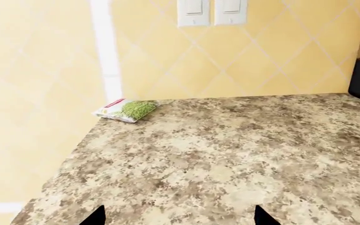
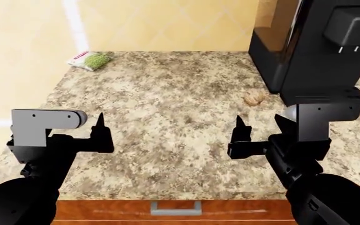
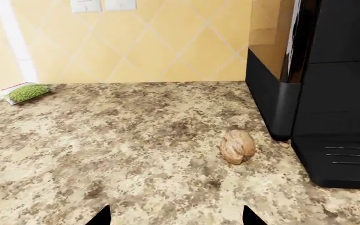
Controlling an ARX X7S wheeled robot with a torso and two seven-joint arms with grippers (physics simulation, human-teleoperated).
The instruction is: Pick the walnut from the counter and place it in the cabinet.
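Right, we're scanning the head view from the left edge. Our left gripper [image 2: 99, 133] sits at lower left with nothing in it; only one dark fingertip shows there, but its wrist view has two tips [image 1: 95, 216] set wide apart over bare counter [image 2: 167, 93], so we read it as spread open. Upper left, by the yellow wall, lies the pea packet [image 2: 90, 60], well away from everything that matters.

Moving to centre right, our right gripper [image 2: 258, 136] hangs low over the stone, also holding nothing, with its tips wide apart in its wrist view. And there's the walnut [image 2: 254, 98], up and slightly right of centre, on the counter just beside the foot of the black coffee machine [image 2: 311, 51].

So the nut lies straight ahead of the right gripper, well apart from the left. In the right wrist view the walnut [image 3: 238, 146] stands nearly upright in the frame, long axis roughly along our approach. We'd judge it the right arm's reach, minding that machine.
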